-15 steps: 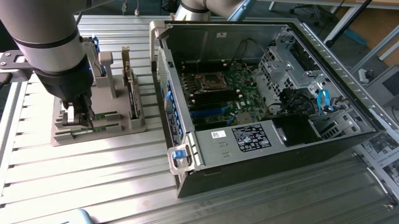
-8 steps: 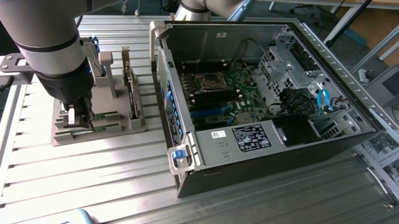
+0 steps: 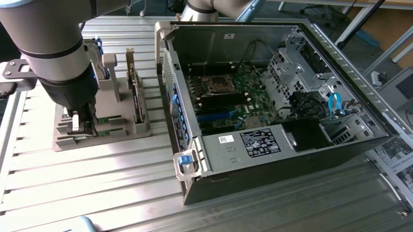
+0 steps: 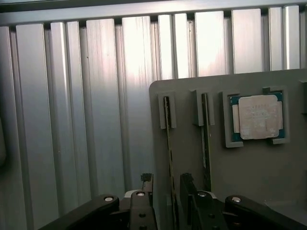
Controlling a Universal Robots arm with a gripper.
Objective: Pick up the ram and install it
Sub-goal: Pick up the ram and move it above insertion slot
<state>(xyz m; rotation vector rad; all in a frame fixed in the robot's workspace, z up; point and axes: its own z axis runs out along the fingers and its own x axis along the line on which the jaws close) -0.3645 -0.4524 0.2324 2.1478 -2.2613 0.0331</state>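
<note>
Now the gripper (image 4: 167, 186) hangs with its jaws apart on either side of the ram (image 4: 168, 143), which stands on edge in a slot of the grey holder (image 4: 249, 182) on the worktop (image 4: 96, 120).

- Here's a black label (image 3: 260, 142) on the computer case (image 3: 258, 179), on its metal bar, lower middle of the exterior view; white print and small symbols, too fine to read;
- Beside it, toward the exterior view's left, a small white sticker (image 3: 225, 139); dark marks, unreadable;
- Upper middle now, a white sticker (image 3: 230, 36) on the case's inner wall; nothing legible;
- Lower right edge, printed sheets (image 3: 395, 154); grey blocks, no words made out;
- Over to the wrist view, the processor chip (image 4: 259, 117); faint marks on its silver lid, not readable;
- And the ram (image 4: 169, 143), seen edge-on; label face hidden.
</note>
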